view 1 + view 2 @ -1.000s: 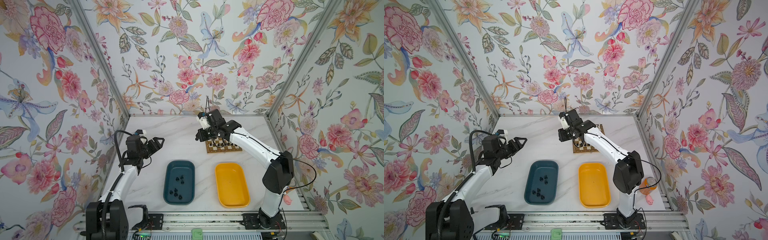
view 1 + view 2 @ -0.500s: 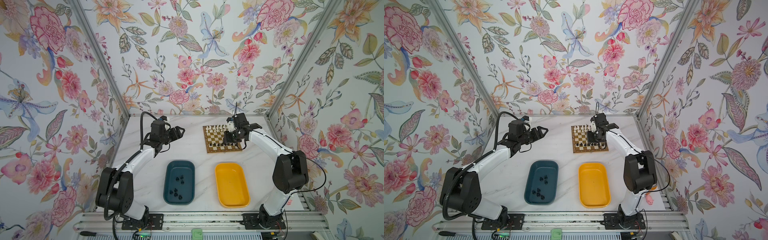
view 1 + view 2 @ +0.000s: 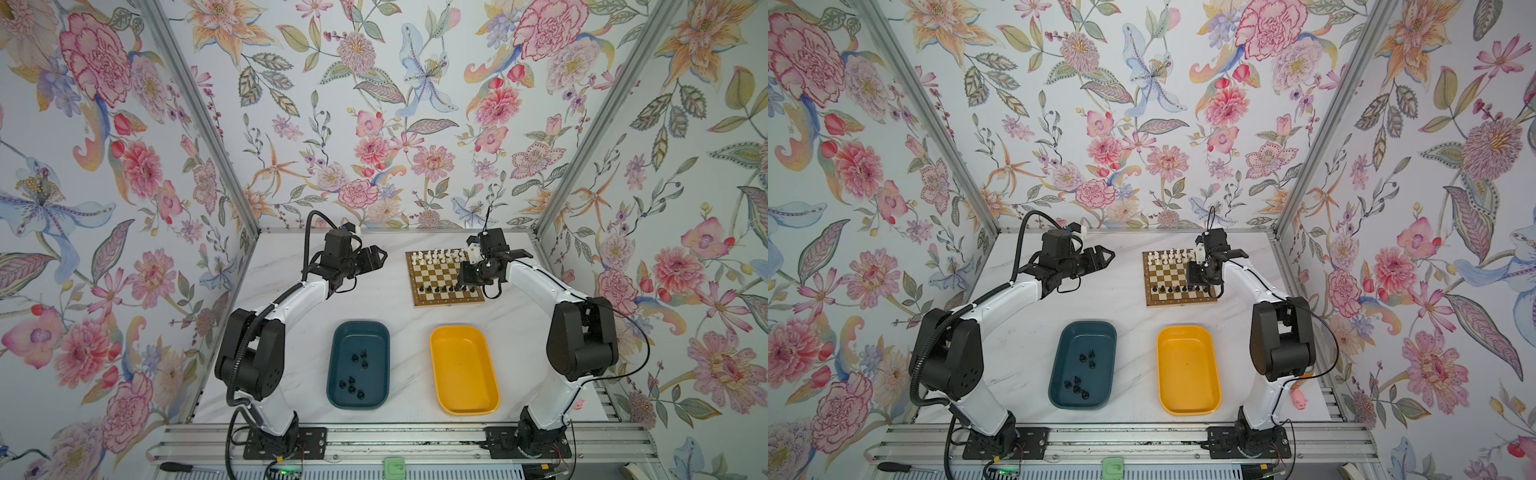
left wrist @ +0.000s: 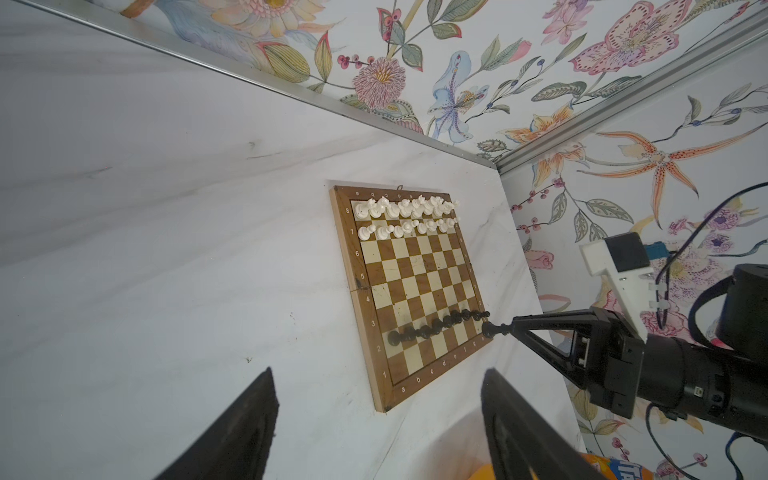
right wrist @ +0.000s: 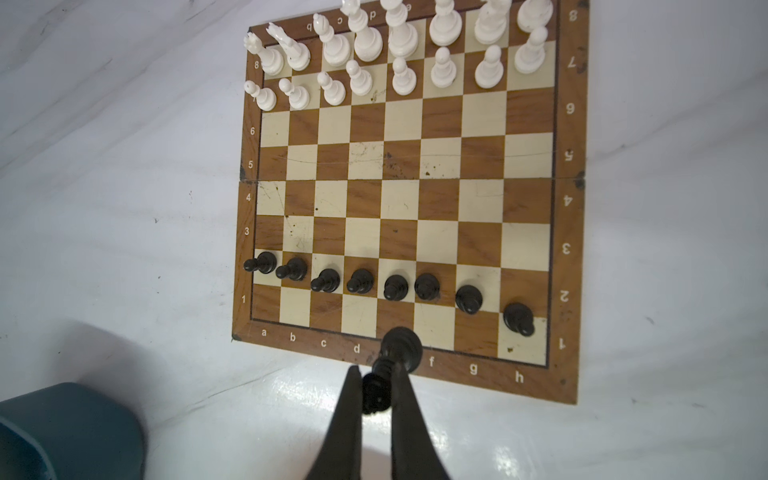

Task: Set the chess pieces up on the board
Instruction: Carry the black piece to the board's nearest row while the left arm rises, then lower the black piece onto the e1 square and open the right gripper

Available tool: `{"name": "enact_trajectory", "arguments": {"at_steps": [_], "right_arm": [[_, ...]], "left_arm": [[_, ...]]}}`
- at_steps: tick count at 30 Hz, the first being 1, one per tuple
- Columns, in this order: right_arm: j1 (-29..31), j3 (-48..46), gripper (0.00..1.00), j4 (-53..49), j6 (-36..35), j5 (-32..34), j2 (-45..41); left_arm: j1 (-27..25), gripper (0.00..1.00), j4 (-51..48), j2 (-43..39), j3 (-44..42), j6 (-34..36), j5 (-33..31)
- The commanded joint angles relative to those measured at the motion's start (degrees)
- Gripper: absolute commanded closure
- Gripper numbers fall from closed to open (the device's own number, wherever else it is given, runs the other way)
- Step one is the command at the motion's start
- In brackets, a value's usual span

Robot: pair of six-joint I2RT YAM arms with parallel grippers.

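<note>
Fingers (image 5: 340, 428) of R gripper (image 5: 377, 370) pinch head of tall black piece (image 5: 399, 345); its axis approx upright, base down over board (image 5: 567, 224) edge by e1, just behind black pawns (image 5: 361, 281). L gripper (image 3: 374, 259) wide, empty, well off board; R arm nearer.

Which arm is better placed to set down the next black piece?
Right. The right end effector grips a tall black plastic chess piece at the edge of the square wooden chessboard; the left end effector is open and empty.
</note>
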Motion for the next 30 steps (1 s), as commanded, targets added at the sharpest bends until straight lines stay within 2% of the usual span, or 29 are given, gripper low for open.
{"name": "enact_trajectory", "arguments": {"at_steps": [1,16,30], "right_arm": [[-0.05,-1.06,0.96,1.08,0.23,-1.23,1.75],[1.66,-4.24,0.96,3.37,2.12,-2.12,2.62],[2.09,-4.25,0.96,5.15,2.35,-1.06,4.3]], "left_arm": [[-0.52,0.21,-0.61,1.13,2.23,1.72,0.53],[-0.29,0.21,-2.01,2.03,3.08,2.56,0.8],[0.2,0.22,-2.23,-0.74,0.88,2.69,-0.14]]}}
